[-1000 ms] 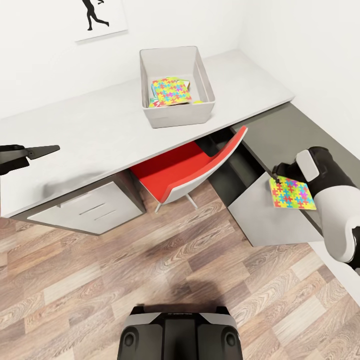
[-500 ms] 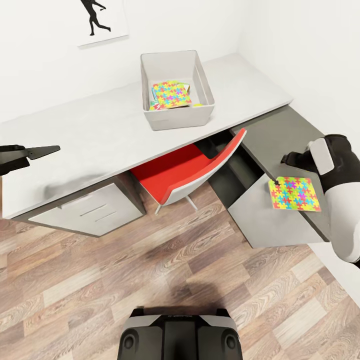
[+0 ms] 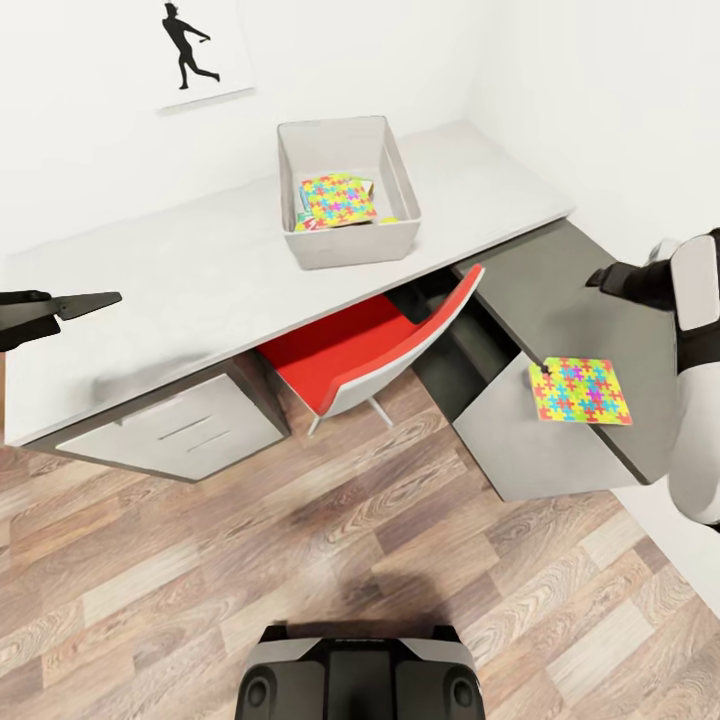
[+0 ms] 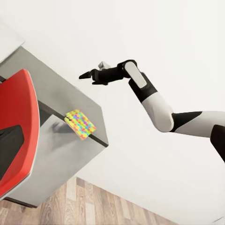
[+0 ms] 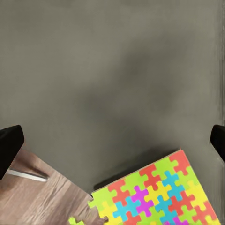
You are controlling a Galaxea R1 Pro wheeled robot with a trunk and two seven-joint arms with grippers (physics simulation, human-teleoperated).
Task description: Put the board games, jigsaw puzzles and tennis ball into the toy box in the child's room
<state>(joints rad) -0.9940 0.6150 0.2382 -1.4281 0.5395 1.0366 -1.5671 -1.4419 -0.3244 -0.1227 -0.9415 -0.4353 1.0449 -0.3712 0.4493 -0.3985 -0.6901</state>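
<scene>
Bright multicolour square jigsaw puzzle (image 3: 581,390) lying flat at the front edge of the dark grey cabinet top (image 3: 590,310), one corner overhanging. Right claw (image 5: 112,140) raised above it, spread wide, empty. Left claw (image 3: 90,300) over the pale worktop's (image 3: 200,270) left end, state unclear; light grey flared toy box (image 3: 350,245) at the back edge holding another puzzle.

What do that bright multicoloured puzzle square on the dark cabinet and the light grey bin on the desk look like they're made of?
The flat multicoloured jigsaw square looks like thin foam or card: matte, saturated interlocking pieces lying flat, one corner overhanging the dark grey cabinet top. The light grey flared bin looks like moulded plastic: smooth, uniform walls with rounded edges and no seams. As renders, both are guesses.
</scene>
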